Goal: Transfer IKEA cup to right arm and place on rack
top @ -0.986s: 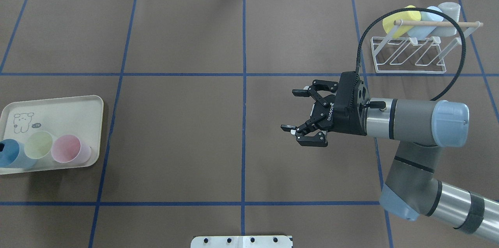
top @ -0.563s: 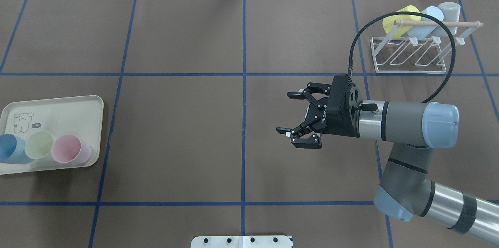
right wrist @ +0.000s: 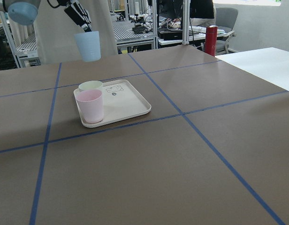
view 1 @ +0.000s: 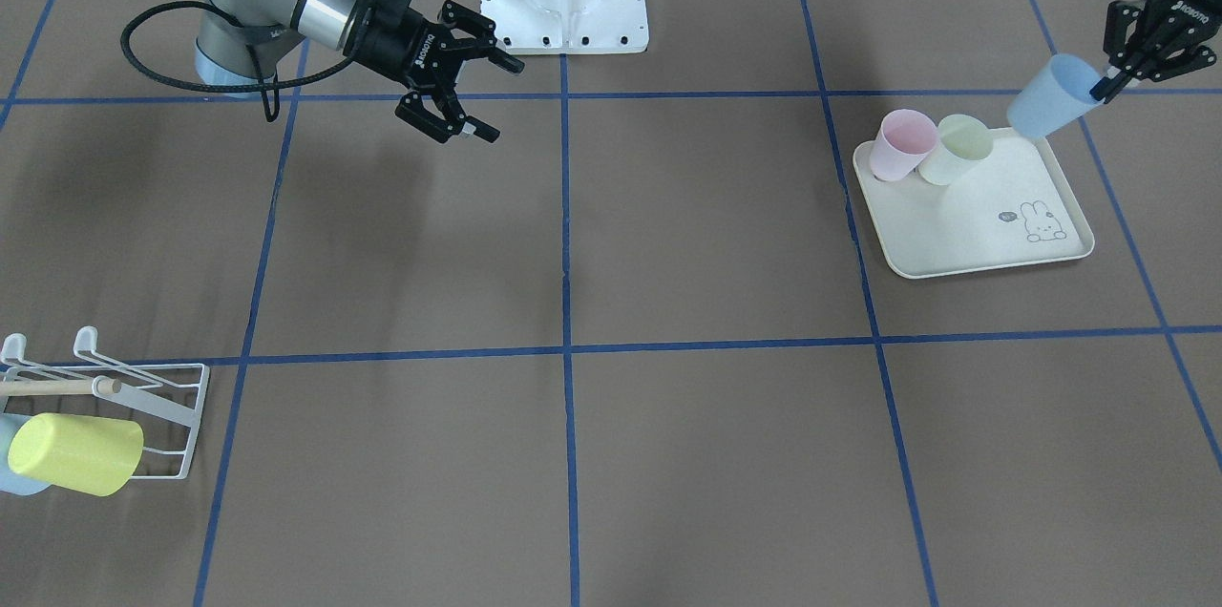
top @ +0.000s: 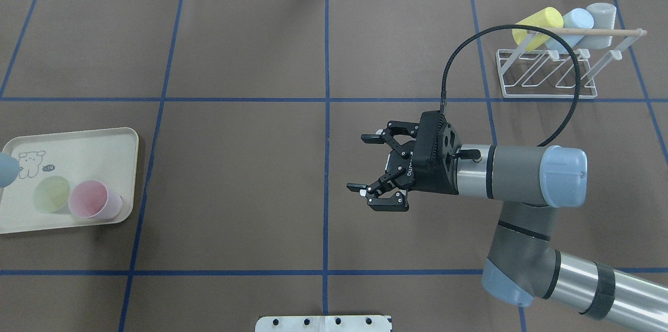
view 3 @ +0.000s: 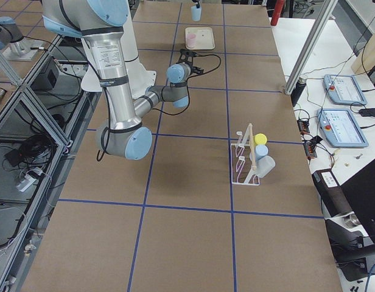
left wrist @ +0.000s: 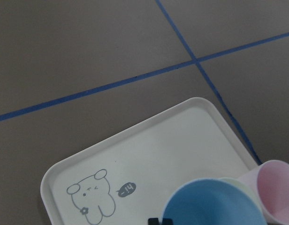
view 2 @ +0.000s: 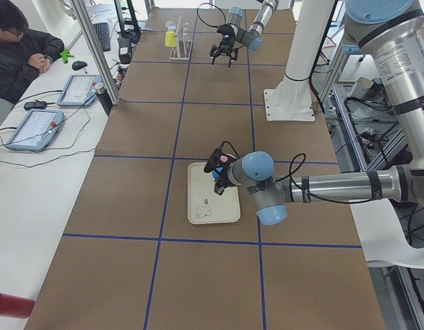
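My left pincer [view 1: 1107,84] clamping pale-blue plastic cup [view 1: 1048,109], now lifted off cream tray [view 1: 964,240]; ROBOTIQ-marked right pincer [top: 360,162] gaping empty.

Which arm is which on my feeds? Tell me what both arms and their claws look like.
Both are silver-grey tubular arms with light-blue joint caps. The right arm carries a long loose black cable loop; the left arm shows only shorter black cables. Each ends in a black two-finger claw with white lettering: right claw, left claw.
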Motion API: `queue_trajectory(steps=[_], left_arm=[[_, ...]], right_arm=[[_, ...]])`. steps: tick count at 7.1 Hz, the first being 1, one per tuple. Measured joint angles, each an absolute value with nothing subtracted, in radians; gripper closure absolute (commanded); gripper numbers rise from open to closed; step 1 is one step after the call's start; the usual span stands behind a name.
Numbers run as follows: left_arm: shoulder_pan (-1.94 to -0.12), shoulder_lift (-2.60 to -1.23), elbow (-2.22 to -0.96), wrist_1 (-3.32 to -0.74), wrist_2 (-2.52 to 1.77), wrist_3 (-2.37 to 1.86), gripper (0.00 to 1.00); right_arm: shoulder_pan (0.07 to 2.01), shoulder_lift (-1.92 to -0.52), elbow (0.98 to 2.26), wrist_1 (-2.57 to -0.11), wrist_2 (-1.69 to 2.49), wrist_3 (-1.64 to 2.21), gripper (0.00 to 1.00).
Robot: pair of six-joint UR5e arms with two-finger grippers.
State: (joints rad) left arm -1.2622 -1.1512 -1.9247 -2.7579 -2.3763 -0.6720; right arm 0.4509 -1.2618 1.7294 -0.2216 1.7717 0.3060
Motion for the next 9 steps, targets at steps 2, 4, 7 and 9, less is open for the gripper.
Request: queue_trajectory(steps=[2, 4, 7, 9], left_arm=[[-1.293, -1.192, -2.075, -2.696, -2.426, -0.926, 1.00], [-1.278, -1.277, -2.112, -2.732, -2.461, -1.132, 1.00], [-1.148, -1.449, -2.115, -2.775, -2.439, -1.395, 1.00], [-1.000, -1.554, -2.113, -2.777, -2.335, -1.531, 1.00]], right_arm=[[0.431, -1.250, 1.714, -0.221, 1.772, 0.282, 0.02], [0.415, -1.236, 1.709, -0.216, 1.770, 0.270, 0.04], [0.383, -1.196, 1.598, -0.025, 1.720, 0.269, 0.04], [0.381, -1.175, 1.563, 0.038, 1.711, 0.268, 0.01]])
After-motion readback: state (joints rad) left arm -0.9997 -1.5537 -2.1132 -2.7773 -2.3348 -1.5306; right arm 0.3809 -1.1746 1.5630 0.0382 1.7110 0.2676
